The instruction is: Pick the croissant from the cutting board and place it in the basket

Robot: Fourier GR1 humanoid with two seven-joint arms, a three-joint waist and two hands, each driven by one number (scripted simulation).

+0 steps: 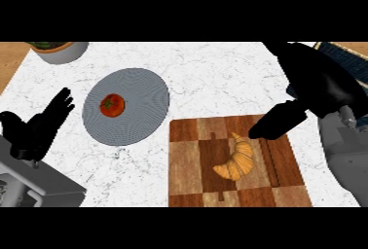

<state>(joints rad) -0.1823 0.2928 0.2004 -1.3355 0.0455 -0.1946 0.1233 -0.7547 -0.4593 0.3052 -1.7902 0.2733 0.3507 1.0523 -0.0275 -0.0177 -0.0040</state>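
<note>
A golden croissant (236, 161) lies on the chequered wooden cutting board (188, 165) at the lower right, its pointed end toward the top. My right hand (318, 85) hovers over the board's far right corner. It is open, and its fingers (277, 124) reach down-left and end just right of the croissant's upper tip; I cannot tell whether they touch it. The round grey flat disc (141, 87) sits left of the board and holds a red tomato (111, 105). At the left edge my left hand (36, 129) rests open with its fingers up.
A pale pot (63, 52) with a plant stands at the far left corner of the white marble counter (215, 73). A dark blue object (346, 54) shows at the far right edge. Wood shows beyond the counter's left edge.
</note>
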